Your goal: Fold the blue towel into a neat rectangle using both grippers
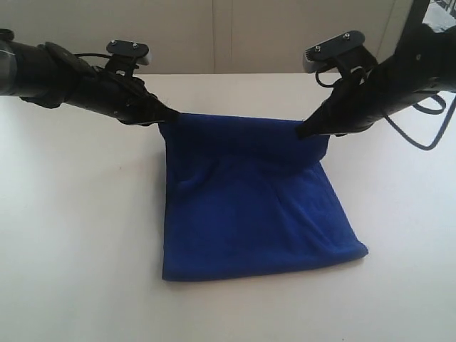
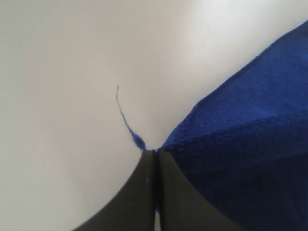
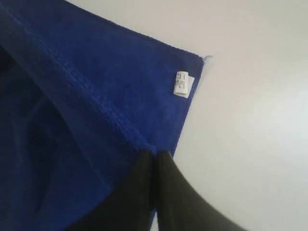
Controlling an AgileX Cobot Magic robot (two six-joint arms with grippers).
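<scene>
— Status of the left gripper (image 1: pixel 169 114)?

— Clamped hard on the far left corner of the blue towel (image 1: pixel 249 206). Its fingers are pressed together, with the hem pinched right at the tips. A loose blue thread (image 2: pixel 126 120) trails from that corner above the white table (image 1: pixel 71 249).

— And the right gripper (image 1: pixel 306 132)?

— Likewise closed, biting a fold near the right edge. In the right wrist view a small white tag (image 3: pixel 182 83) shows at a cloth corner just beyond the fingertips.

— Where does the towel sit overall?

— Mid-table, between the two arms. A fold in from its far edge is held up off the surface, stretched almost straight from one pinch to the other with a slight sag. From there the cloth slopes down, and its near edge rests flat on the table.

— Wrinkles?

— Soft creases run down from each pinch.
</scene>
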